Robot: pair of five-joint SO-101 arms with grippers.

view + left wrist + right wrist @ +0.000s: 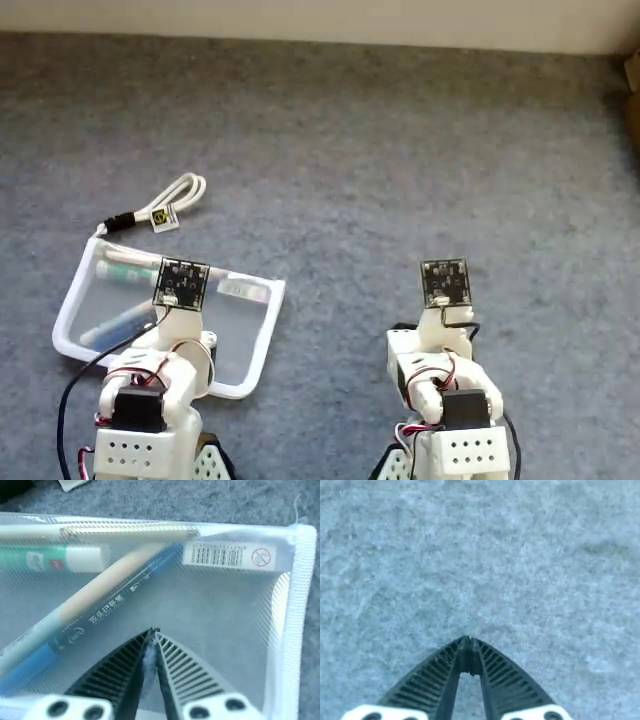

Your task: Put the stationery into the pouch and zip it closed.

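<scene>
Pouch (268, 322): clear mesh with a white border, lying flat on the grey desk (400, 150) at the left side, under the left arm (160, 385). Whether its zip is shut cannot be told.

Contents, seen through the mesh: blue marker (118, 326), green-and-white tube (124, 271). The left wrist view shows the pouch (225, 630) close up and adds detail the high view lacks: a cream pen (100, 586) lying slantwise, touching the blue marker (116, 601) along its length, with the green-and-white tube (55, 559) beside their far ends. A white barcode label (227, 556) sits near one corner of the pouch; the high view gives the label (243, 290) as a pale patch only.

Left gripper (152, 631): over the mesh, just beside the blue marker, fingertips pressed together. Whether any mesh is pinched between them cannot be told.

Right gripper (469, 641): fingertips closed on each other, nothing between them, over bare desk (470, 555).

Right arm (445, 385): well apart from the pouch, on the right side of the desk.

White cord (178, 192): looped, with a black end, just beyond the pouch's far corner.
</scene>
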